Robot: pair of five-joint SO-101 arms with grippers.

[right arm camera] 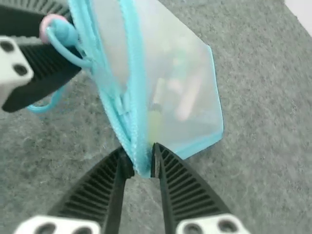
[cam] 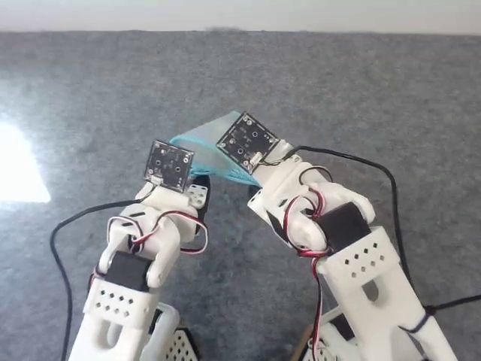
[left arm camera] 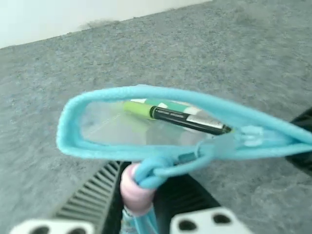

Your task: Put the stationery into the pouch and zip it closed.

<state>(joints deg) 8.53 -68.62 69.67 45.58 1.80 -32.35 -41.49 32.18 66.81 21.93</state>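
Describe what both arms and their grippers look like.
The left arm and right arm have white shells with rows of small holes, black motor blocks, and looping red, white and black wires. The left gripper and right gripper have black ribbed tapering fingers on white bases.

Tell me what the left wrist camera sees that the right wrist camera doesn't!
Only the left wrist view looks into the open mouth of the pouch, where a green and black pen lies inside, with a pale wall behind. Only the right wrist view clearly shows the right gripper, its jaws shut on the pouch's blue edge, and the pouch's see-through side. Both show the pouch, the pink bead on its blue cord, held by the left gripper, and the grey table.
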